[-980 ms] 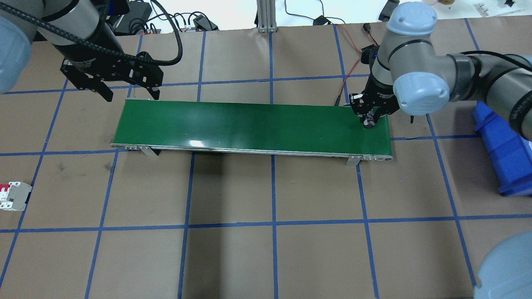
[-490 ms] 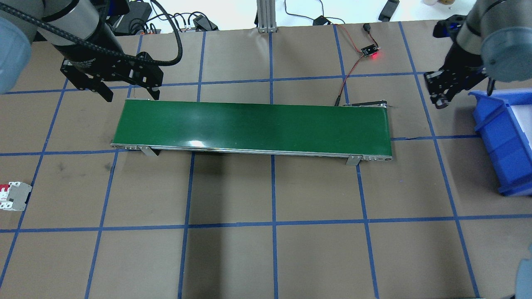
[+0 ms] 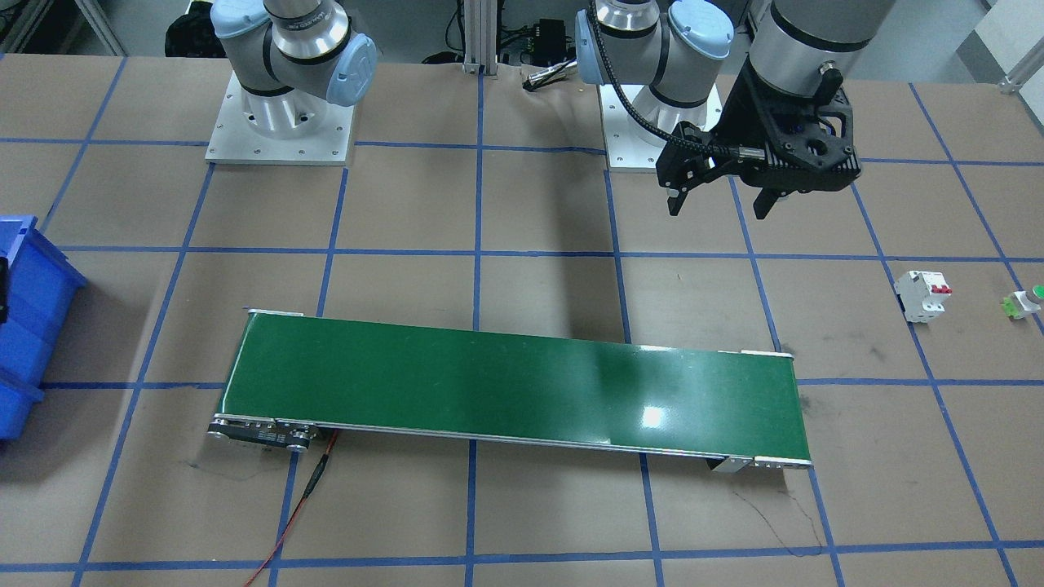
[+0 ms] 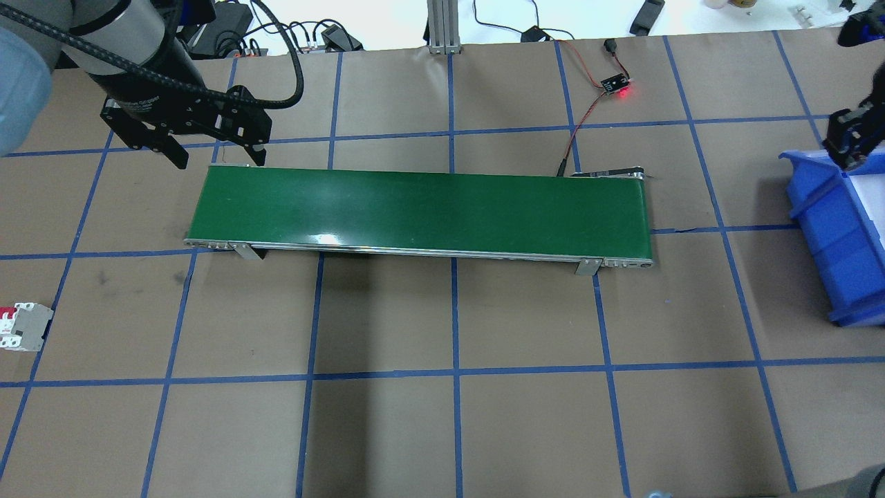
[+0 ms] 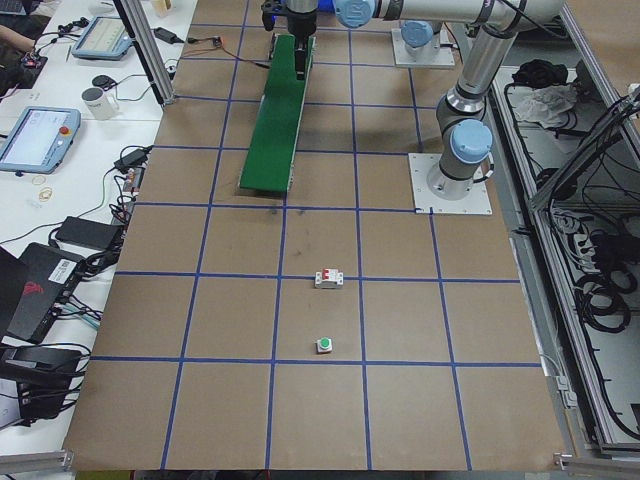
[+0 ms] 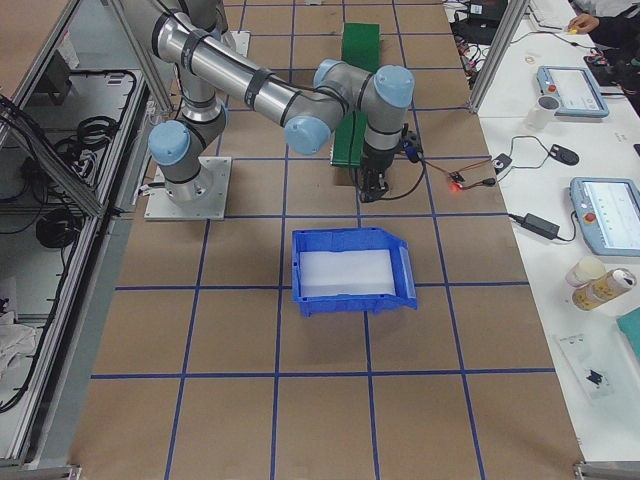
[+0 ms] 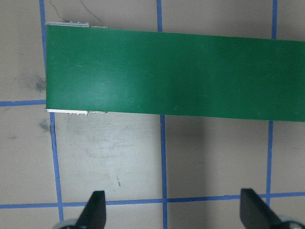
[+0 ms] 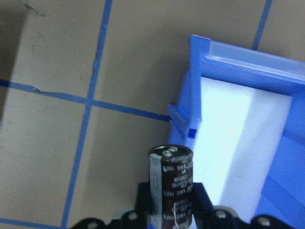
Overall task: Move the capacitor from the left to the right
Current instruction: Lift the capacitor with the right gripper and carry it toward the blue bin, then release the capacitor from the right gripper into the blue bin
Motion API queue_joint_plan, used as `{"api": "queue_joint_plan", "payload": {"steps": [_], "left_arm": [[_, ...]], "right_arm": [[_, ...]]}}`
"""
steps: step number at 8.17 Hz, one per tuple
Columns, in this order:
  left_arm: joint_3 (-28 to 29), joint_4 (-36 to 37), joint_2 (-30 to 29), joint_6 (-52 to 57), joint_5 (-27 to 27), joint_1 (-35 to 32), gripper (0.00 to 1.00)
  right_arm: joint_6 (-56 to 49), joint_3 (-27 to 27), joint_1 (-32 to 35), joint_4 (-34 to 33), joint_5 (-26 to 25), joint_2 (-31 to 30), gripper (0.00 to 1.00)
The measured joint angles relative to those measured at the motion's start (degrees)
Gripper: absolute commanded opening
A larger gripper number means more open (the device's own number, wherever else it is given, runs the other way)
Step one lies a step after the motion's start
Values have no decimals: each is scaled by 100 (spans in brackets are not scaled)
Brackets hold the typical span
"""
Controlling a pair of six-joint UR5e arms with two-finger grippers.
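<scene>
My right gripper (image 4: 849, 146) is shut on the capacitor (image 8: 170, 183), a dark cylinder with pale markings and a silvery top. It holds the capacitor upright above the brown table, right beside the near corner of the blue bin (image 8: 248, 62). The bin's white inside lies just to the right of the capacitor in the right wrist view. My left gripper (image 4: 218, 159) is open and empty, above the table by the left end of the green conveyor belt (image 4: 422, 211). Its two fingertips (image 7: 97, 210) show wide apart in the left wrist view.
The blue bin (image 4: 830, 228) stands on the table to the right of the belt. A white breaker with red switches (image 4: 24, 326) and a green-capped button (image 3: 1026, 302) lie at the far left. A small sensor with a red light (image 4: 615, 84) and its wires lie behind the belt's right end.
My right gripper has carried the capacitor from the belt's right end to the right, up to the blue bin's corner. The left arm has not moved.
</scene>
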Motion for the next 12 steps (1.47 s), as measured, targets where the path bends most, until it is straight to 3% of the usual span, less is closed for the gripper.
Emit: {"api": "queue_joint_plan", "payload": {"steps": [3, 4, 5, 6, 9, 12], "left_arm": [[-5, 2, -1, 1, 5, 0, 100], [-9, 1, 0, 1, 5, 0, 100], [-9, 1, -1, 1, 3, 0, 100], [-10, 0, -3, 1, 3, 0, 100], [-7, 0, -5, 1, 2, 0, 100], [-6, -1, -6, 1, 6, 0, 100]], "right_arm": [[-1495, 61, -828, -513, 19, 547, 0], [-1804, 146, -1021, -873, 21, 813, 16], [-2023, 273, -1155, -1248, 25, 1039, 78], [-2132, 375, -1220, -1487, 31, 1164, 100], [-2198, 450, -1256, -1491, 36, 1067, 100], [-1867, 423, -948, -451, 540, 127, 100]]}}
